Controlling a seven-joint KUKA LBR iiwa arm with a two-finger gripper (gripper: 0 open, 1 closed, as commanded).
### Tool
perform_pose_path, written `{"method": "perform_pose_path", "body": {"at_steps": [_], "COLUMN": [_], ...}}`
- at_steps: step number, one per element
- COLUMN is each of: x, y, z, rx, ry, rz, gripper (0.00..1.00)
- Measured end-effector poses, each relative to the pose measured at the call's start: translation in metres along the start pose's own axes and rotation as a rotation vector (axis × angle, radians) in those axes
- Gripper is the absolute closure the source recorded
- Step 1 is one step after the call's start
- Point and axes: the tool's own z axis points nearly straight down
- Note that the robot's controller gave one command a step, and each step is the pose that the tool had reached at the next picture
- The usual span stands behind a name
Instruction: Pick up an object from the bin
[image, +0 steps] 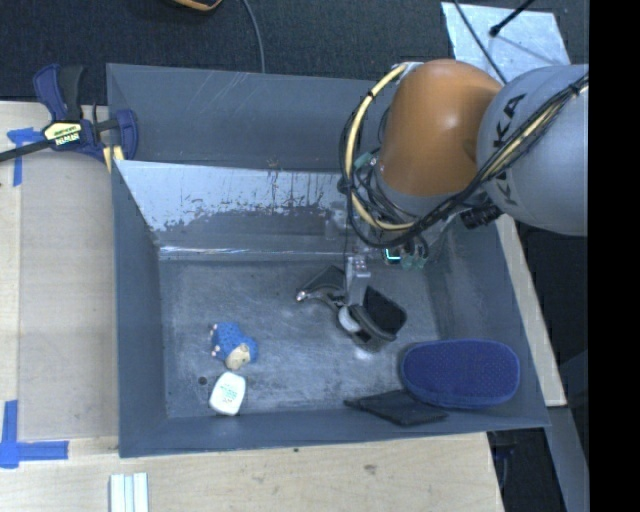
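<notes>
The gripper (352, 305) is poised by a black-and-white thing (378, 318) in the bin (140, 330); released or clenched cannot be told; the thing should be centred before lifting.

We're high over the grey bin (140, 300), looking down into it with a lean from the near side: the far wall (230, 200) shows us its inner face, the near rim (300, 443) just an edge. We're close, and the bin takes up most of our frame. The arm (540, 140) is in on our right, its orange cover (440, 120) looming nearer to us than the floor (280, 340).
</notes>
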Motion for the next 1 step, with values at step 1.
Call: {"method": "perform_pose_path", "body": {"at_steps": [1], "x": [0.0158], "y": [-0.0438], "z": [0.1204], "rx": [0.0], "ry": [-0.002], "rz": [0.237], "gripper": [0.0]}}
